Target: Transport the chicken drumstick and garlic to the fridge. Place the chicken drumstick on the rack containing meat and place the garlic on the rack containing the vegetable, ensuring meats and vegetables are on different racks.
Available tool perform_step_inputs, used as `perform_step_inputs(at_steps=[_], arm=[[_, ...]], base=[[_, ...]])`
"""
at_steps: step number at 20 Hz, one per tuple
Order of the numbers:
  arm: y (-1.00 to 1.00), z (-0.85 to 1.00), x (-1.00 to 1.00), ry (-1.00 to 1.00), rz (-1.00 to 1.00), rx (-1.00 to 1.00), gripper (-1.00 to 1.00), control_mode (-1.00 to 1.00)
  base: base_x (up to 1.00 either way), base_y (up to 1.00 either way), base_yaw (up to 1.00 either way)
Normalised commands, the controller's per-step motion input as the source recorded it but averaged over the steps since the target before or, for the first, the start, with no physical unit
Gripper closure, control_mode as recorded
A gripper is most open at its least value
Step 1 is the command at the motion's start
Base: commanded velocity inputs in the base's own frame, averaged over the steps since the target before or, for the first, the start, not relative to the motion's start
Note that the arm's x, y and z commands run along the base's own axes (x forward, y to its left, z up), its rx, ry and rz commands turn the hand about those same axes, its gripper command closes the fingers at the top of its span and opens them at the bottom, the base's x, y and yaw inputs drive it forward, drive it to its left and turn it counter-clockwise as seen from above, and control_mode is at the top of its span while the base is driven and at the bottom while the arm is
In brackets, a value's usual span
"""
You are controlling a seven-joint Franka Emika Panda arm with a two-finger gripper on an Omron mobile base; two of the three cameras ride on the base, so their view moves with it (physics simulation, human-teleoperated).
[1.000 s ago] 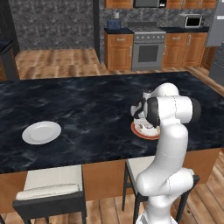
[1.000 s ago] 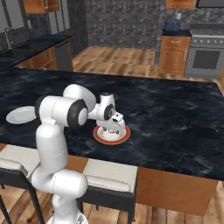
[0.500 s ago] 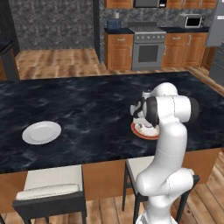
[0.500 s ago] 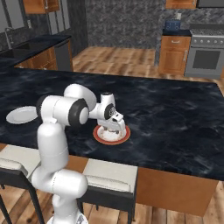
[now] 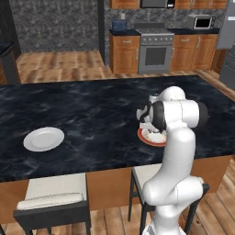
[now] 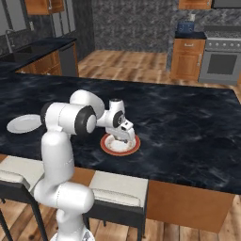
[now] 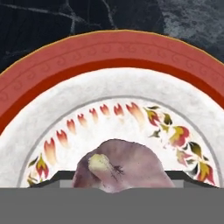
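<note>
The garlic [image 7: 124,166], a pale purplish lump, lies on a white dish with a red-orange rim [image 7: 109,48] near the front edge of the dark marble counter [image 5: 92,110]. My gripper [image 7: 122,180] points down onto it, and a dark fingertip presses each side of the garlic, so it is shut on the garlic. In the base views the gripper [image 5: 148,125] [image 6: 124,139] hangs low over the dish [image 5: 143,137] [image 6: 107,147]. The chicken drumstick is out of view. A tall grey unit at the far right edge looks like the fridge [image 5: 228,32].
A plain white plate [image 5: 43,138] [image 6: 23,123] lies on the counter to the left. A steel oven [image 5: 155,54] [image 6: 221,66] stands between wooden cabinets at the back wall. Stools [image 5: 55,190] [image 6: 117,188] stand under the counter's front edge.
The jaws have closed in from wide open onto the garlic. The arm has shifted slightly, and the dish has stayed in place.
</note>
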Motion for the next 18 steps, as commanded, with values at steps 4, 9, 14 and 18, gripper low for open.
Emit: perform_step_inputs(at_steps=[4,9,14,18], arm=[[0.00,0.17,-0.71,-0.06,0.00,0.00,1.00,-1.00],[0.00,0.42,-1.00,0.00,0.01,0.02,1.00,-1.00],[0.00,0.88,-1.00,-0.02,0.05,0.01,1.00,-1.00],[0.10,1.00,-1.00,0.00,0.11,0.00,1.00,-1.00]], base=[[0.00,0.00,0.00],[0.00,0.00,0.00],[0.00,0.00,0.00],[0.00,0.00,0.00]])
